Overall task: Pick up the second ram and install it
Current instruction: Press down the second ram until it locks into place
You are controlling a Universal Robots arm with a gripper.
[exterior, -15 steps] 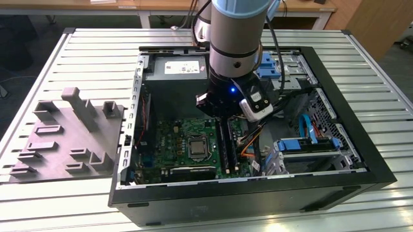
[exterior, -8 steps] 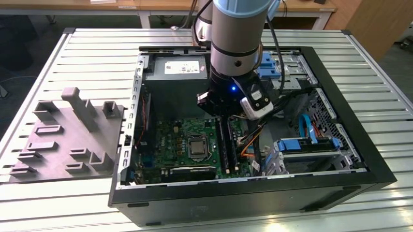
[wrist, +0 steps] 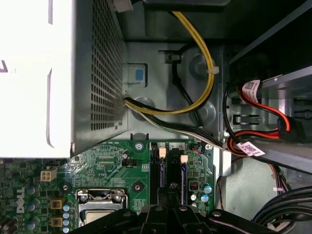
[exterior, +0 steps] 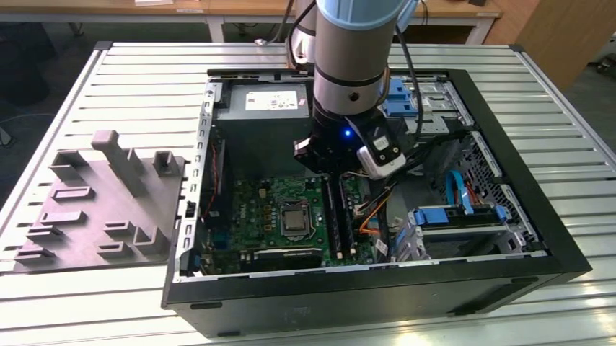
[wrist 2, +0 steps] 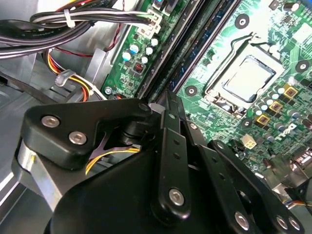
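Exterior view: arm reaches down into the open PC case [exterior: 539, 238], gripper [exterior: 332, 167] low over the motherboard [exterior: 279, 216] at the far end of the RAM slots [exterior: 334, 216]; grey moulded tray [exterior: 97, 209] sits on the slatted metal table [exterior: 539, 94] on the exterior view's left of the case. First wrist view adds the perforated power supply box [wrist: 58, 73], yellow and black cable bundle [wrist: 195, 92] and red SATA leads [wrist: 265, 109] beyond the slots [wrist: 171, 170]. Second wrist view adds the CPU socket [wrist 2: 246, 78] beside the slots [wrist 2: 195, 48]. Fingers [wrist 2: 168, 146] look drawn close together right over the slot line; the second ram isn't between them; can't tell whether it is already seated, it can't be made out separately. Wooden benches [exterior: 250, 11] behind the table.
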